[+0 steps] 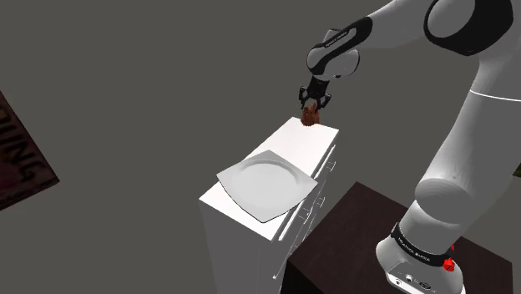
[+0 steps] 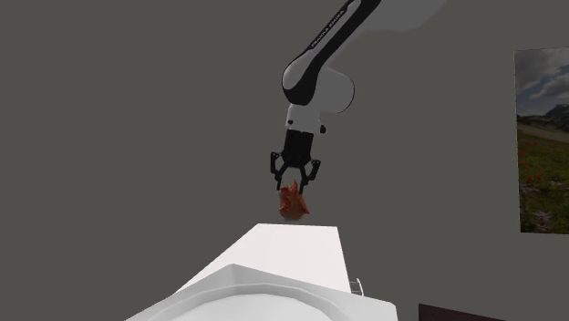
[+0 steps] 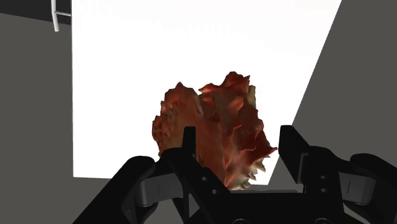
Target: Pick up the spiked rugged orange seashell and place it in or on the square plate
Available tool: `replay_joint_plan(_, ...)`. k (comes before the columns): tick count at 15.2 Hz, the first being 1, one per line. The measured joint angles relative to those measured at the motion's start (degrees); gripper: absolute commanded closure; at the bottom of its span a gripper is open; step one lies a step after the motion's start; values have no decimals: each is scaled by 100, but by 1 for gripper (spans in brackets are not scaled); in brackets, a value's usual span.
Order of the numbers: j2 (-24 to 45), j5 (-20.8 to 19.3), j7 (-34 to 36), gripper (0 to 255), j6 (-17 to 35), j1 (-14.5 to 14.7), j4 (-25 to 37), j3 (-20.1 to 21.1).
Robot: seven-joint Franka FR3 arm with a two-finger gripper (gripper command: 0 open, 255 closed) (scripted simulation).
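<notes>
The seashell [image 1: 310, 117] is reddish-orange, rough and spiked. It hangs in the air just above the far end of a white cabinet top [image 1: 313, 138], and my gripper [image 1: 312, 102] is shut on it from above. In the second exterior view the seashell [image 2: 293, 202] dangles below the gripper [image 2: 295, 180], apart from the cabinet top [image 2: 292, 246]. In the wrist view the gripper [image 3: 236, 137] clasps the seashell [image 3: 210, 133] between its black fingers [image 3: 189, 143]. The square white plate [image 1: 267, 184] lies on the near half of the cabinet, with nothing on it.
The cabinet is narrow, with drawer handles [image 1: 321, 167] down its side. The dark brown stand [image 1: 351, 242] sits beside it at the lower right. A picture [image 1: 17, 159] lies at the left, and a landscape picture [image 2: 543, 137] hangs on the wall.
</notes>
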Motion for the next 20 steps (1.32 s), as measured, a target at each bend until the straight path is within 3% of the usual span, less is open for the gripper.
replay_joint_plan(6, -255, -127, 142, 255, -326, 40, 84, 3)
replay_joint_plan(20, -1891, -821, 2216, 255, -119, 771, -1683, 944)
